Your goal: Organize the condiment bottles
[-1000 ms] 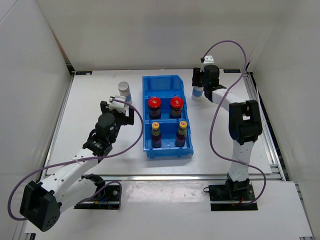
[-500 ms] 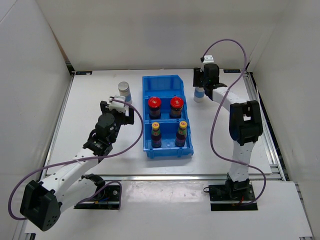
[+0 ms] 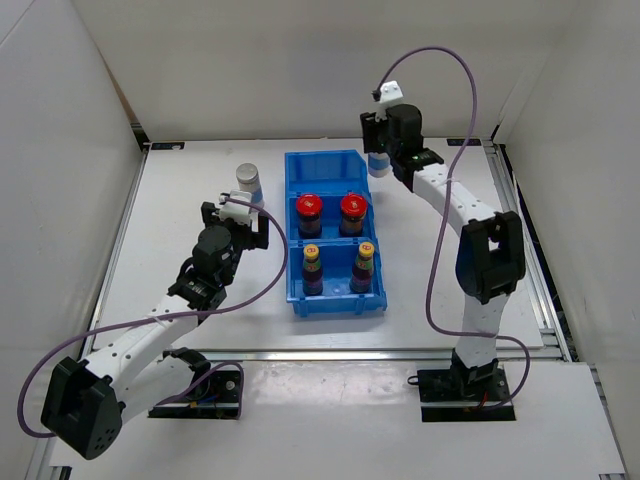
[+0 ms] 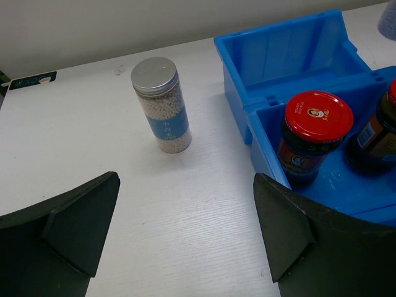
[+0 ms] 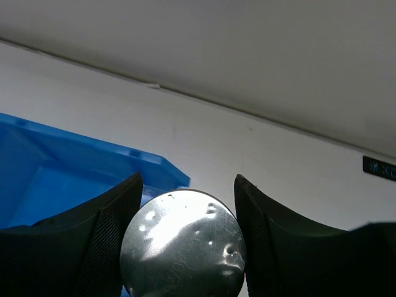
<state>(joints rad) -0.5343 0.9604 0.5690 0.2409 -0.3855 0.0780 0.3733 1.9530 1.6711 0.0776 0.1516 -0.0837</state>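
Shaker carries a blue label, writing unreadable.

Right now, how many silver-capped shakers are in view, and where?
2. One shaker stands on the table, left of the blue bin. The second shaker is held by the right gripper, jaws shut on it, at the bin's far right corner.

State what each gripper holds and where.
Right gripper holds a silver-capped shaker, fingers on both sides near its cap. Left gripper holds nothing.
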